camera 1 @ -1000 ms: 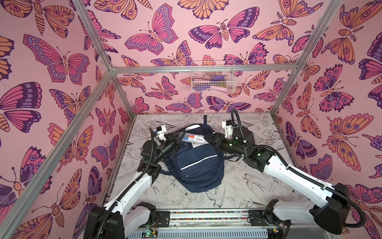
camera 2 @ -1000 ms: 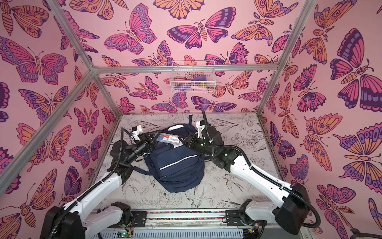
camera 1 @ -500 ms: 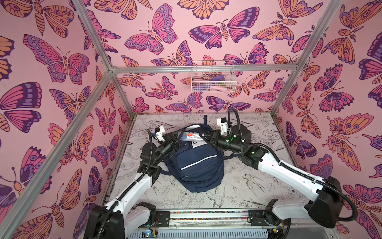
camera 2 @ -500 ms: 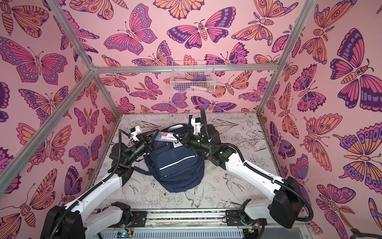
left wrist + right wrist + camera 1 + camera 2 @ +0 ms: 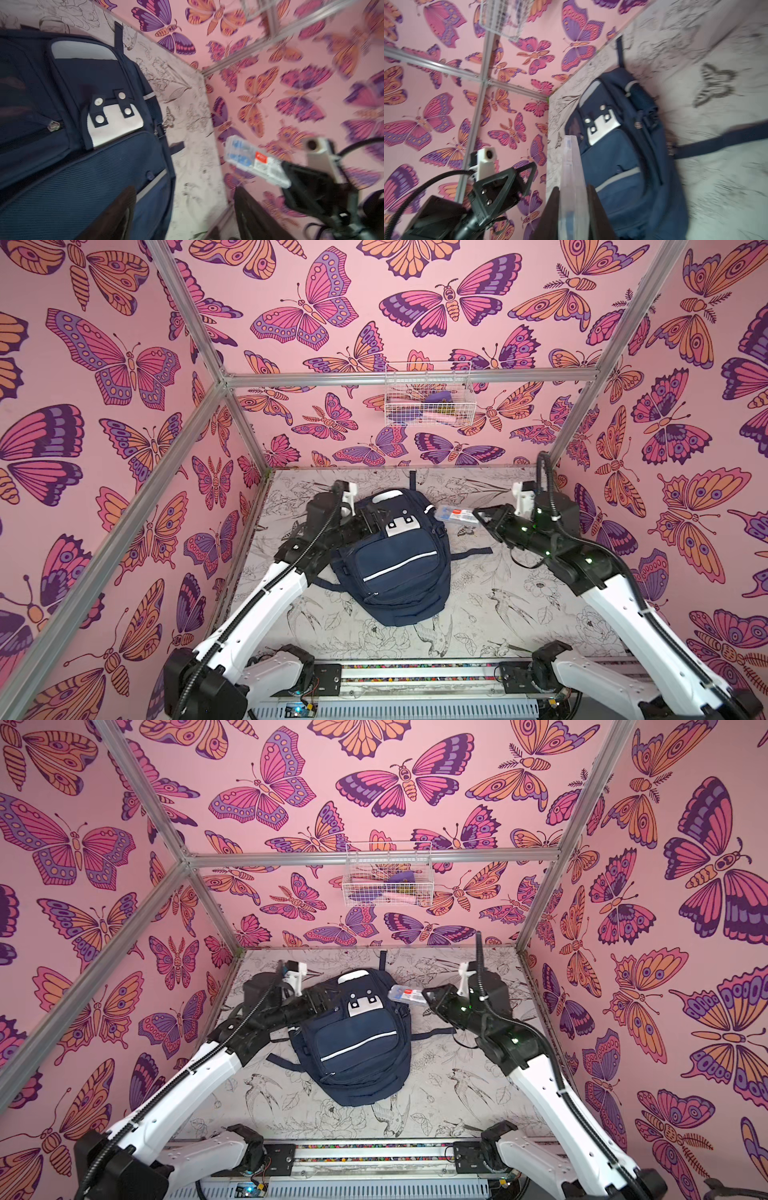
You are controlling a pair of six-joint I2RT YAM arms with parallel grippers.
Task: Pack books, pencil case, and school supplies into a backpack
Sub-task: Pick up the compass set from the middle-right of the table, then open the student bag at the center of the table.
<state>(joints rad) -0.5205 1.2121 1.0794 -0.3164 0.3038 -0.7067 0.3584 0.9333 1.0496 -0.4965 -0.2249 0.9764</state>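
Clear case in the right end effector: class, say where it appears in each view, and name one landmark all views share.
Top view: clear case right of the backpack's top.
Top view: same spot.
Left wrist: past the backpack, against the pink wall, case at.
Right wrist: edge-on between the fingers, beside the backpack.
Shared landmark: the backpack's white patch.

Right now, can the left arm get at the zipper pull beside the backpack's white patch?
Probably yes. The left arm has open jaws over the upper part of the backpack, and the zipper pull lies uncovered just ahead of them. The right arm holds the clear case off to the side.
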